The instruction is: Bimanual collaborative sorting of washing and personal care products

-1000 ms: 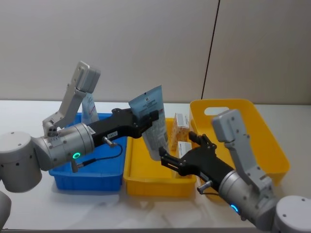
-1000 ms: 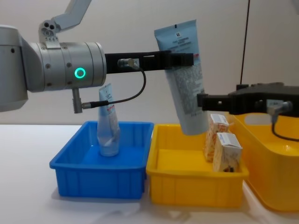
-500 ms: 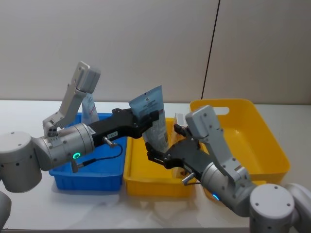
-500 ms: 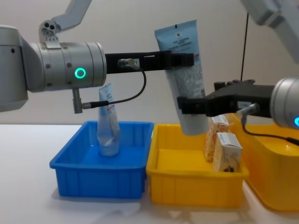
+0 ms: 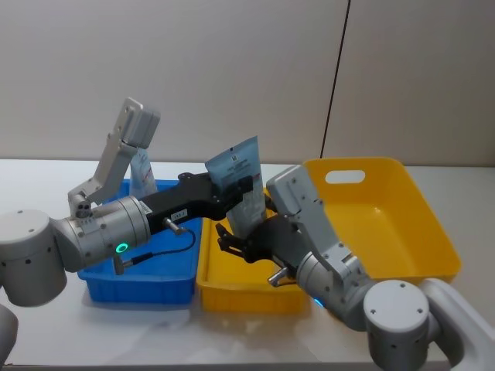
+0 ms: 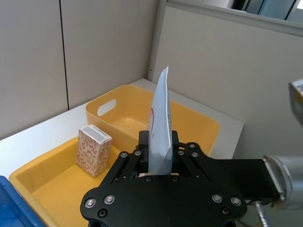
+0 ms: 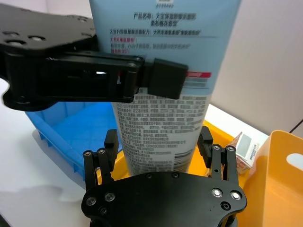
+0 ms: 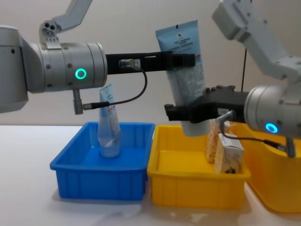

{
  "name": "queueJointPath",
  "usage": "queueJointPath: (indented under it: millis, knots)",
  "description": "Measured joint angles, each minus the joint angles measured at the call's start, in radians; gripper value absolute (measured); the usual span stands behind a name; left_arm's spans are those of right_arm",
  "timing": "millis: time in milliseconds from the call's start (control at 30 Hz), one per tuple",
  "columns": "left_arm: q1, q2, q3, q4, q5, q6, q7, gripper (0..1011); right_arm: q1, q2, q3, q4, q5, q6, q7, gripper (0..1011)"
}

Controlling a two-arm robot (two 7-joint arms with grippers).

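The left gripper [image 8: 186, 60] reaches in from the blue-bin side of the small yellow bin [image 8: 195, 188] and hangs high above it, its fingers pressed together on the held tube [image 8: 181, 40] just below the flat crimped end. This pale-blue tube is clear of the small yellow bin, crimped end uppermost and slightly tilted, with its rounded lower end hanging a little above the rim, over the bin's middle. The right gripper [image 7: 158, 142] comes in over the small yellow bin from the opposite side, lower than the left one. Its fingers [image 7: 111, 144] are spread, one on each side of the tube's lower body, which sits in the gap between them; whether the pads touch the tube cannot be told. Inside the small yellow bin, at the end away from the blue bin, two speckled cartons [image 8: 229, 153] stand upright close together, one nearer the front wall and one behind it. The blue bin [image 8: 101, 181] sits just beside the small yellow bin on the robot's left, and a second tube [image 8: 109, 127] stands in it, crimped end up, leaning a little. The large yellow basket [image 5: 363, 162] stands just beside the small yellow bin on the robot's right.
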Motion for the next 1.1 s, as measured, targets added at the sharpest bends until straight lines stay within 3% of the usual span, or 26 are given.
queueJointPath:
  millis: [233,400,767,1100]
  knots:
    - [0.000,0.000,0.000,0.000,0.000,0.000,0.000,213,0.023,-0.020,-0.010,0.045,-0.014,-0.011,0.001,1003]
    - [0.000,0.000,0.000,0.000,0.000,0.000,0.000,213,0.034,-0.030,-0.015,0.065,-0.022,-0.017,0.001,926]
    - [0.000,0.000,0.000,0.000,0.000,0.000,0.001,213,0.046,-0.040,-0.021,0.089,-0.029,-0.023,0.002,603]
    - [0.000,0.000,0.000,0.000,0.000,0.000,0.001,252,0.052,-0.044,-0.024,0.098,-0.032,-0.026,0.002,462]
